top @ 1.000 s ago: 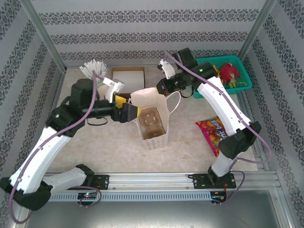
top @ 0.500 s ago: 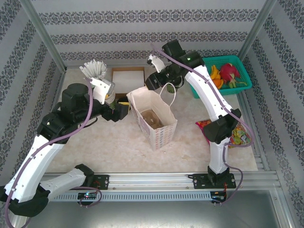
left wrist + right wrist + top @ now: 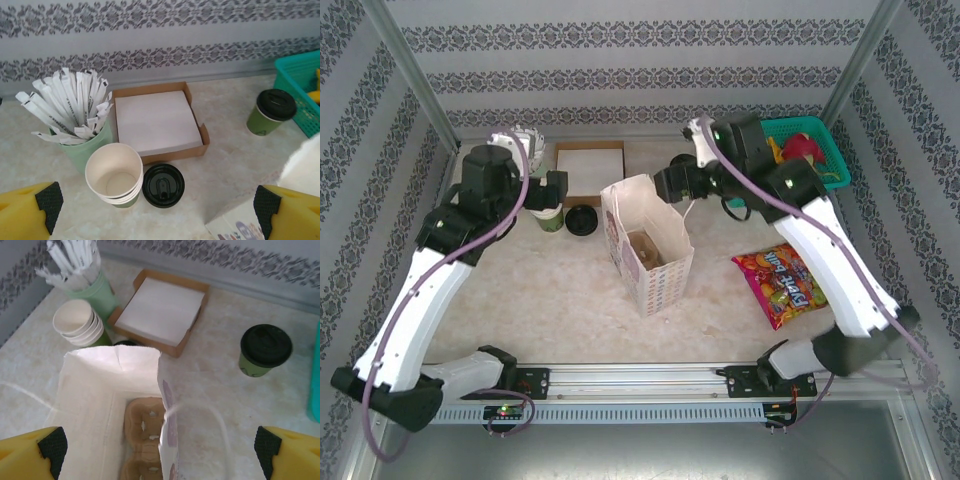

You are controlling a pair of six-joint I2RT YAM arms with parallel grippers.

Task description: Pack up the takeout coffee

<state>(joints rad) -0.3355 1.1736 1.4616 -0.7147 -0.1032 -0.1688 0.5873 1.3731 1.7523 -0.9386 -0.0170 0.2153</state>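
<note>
right wrist: coffee (image 3: 265, 350) stood upper right, not yet bagged; right gripper (image 3: 159, 446) was wide, empty, and likely needed to grasp it next; left gripper (image 3: 155, 205) wide too.

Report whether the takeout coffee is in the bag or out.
Out: the takeout coffee stands upright and lidded on the table, apart from the open paper bag.

Bright, even, diffuse light fills every view, and shadows on the pale table (image 3: 550, 300) are faint and soft-edged. The overhead view looks slightly washed and grainy, and its metal frame posts (image 3: 417, 85) splay outward. In the wrist views the yellow finger pads (image 3: 22, 215) sit blurred in the lower corners. The paper bag (image 3: 95, 385) glows almost overexposed. The loose black lid (image 3: 163, 185) carries a dull sheen.
</note>
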